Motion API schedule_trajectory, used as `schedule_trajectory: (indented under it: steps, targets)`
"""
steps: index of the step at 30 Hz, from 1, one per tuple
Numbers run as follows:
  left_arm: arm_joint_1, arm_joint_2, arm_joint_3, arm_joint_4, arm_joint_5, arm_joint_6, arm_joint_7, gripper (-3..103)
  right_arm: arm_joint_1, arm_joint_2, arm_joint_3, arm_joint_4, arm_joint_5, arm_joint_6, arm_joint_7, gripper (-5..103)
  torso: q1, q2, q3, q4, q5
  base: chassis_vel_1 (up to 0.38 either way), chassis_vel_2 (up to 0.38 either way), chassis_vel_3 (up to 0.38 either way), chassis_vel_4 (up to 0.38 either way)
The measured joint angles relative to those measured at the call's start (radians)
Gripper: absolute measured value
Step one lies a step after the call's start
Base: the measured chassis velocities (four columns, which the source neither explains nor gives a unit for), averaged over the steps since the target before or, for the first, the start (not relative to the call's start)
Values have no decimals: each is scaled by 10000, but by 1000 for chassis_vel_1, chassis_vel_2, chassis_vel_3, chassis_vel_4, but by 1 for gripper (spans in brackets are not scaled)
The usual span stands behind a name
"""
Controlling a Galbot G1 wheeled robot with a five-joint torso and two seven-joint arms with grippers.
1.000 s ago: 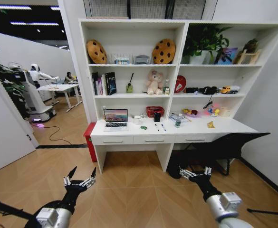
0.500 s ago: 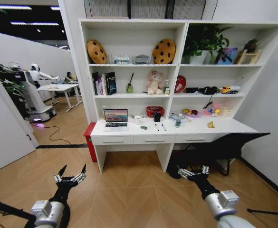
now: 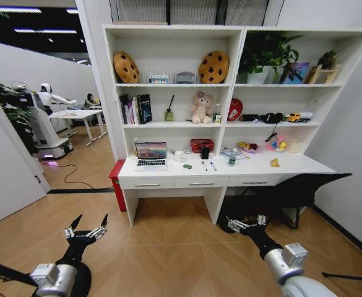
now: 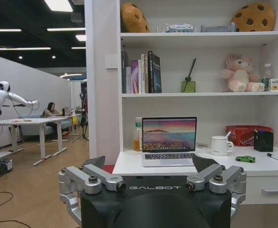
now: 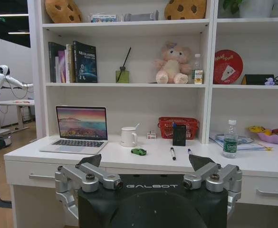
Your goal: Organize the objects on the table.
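The table is a long white desk with front drawers, a couple of metres ahead of me. On it lie a silver laptop, a tiny green toy car, two pens and a small green-labelled bottle. My left gripper is held above table height at the left, open and empty. My right gripper is held above table height at the right, also open and empty. The left wrist view shows the laptop and car past the left gripper. In the right wrist view the car, pens and bottle lie beyond the right gripper.
A white mug, red basket and black holder also stand on the desk. A black chair sits by its right end, a red bin by its left. Wooden floor lies between me and the desk.
Both grippers have stayed at about the same height; the left one has shifted to the left. The things on the desk have not moved.
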Motion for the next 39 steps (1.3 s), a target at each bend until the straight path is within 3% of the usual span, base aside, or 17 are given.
schedule_trajectory:
  steps: [2,22,24,27,29,33,34,36,37,38,39]
  targets:
    - [81,-35,46,-44,52,-20,41,100,45,12,-18,-52,-10,17,1,100,1,-1,2,9,-1,-108,133,144,-111]
    - [31,-32,285,25,255,16,-16,100,258,-9,-83,-425,-21,169,-43,100,8,-4,5,7,8,-259,262,280,-258]
    - [27,-81,314,37,304,17,-26,100,281,-40,-88,-452,-4,182,-54,100,8,-4,3,4,-8,-365,369,387,-355]
    - [25,-126,328,41,334,19,-27,100,313,-74,-98,-474,14,183,-58,100,11,-5,6,7,15,-358,370,350,-340]
    - [26,-184,341,63,384,18,-29,100,362,-107,-102,-494,-14,184,-64,100,6,-2,2,2,-12,-366,351,374,-350]
    - [33,-289,357,69,440,9,-36,100,386,-140,-123,-540,-93,151,-86,100,7,-2,4,4,12,-358,371,361,-357]
    - [46,-335,375,92,463,6,-41,100,385,-140,-153,-557,-144,170,-103,100,5,-1,2,5,-15,-342,331,367,-363]
    - [56,-386,398,117,497,-6,-46,100,379,-131,-180,-600,-216,240,-124,100,7,-2,3,0,-14,-342,372,359,-348]
    - [75,-453,424,142,552,-43,-54,100,366,-116,-200,-666,-325,324,-172,100,8,-4,5,10,22,-327,372,326,-360]
    - [80,-510,463,197,618,-85,-63,100,311,-99,-206,-699,-402,363,-209,100,6,-2,3,6,-2,-291,377,326,-264]
    - [80,-510,463,197,618,-85,-63,100,311,-99,-206,-699,-402,363,-209,100,6,-2,3,6,-2,-291,377,326,-264]
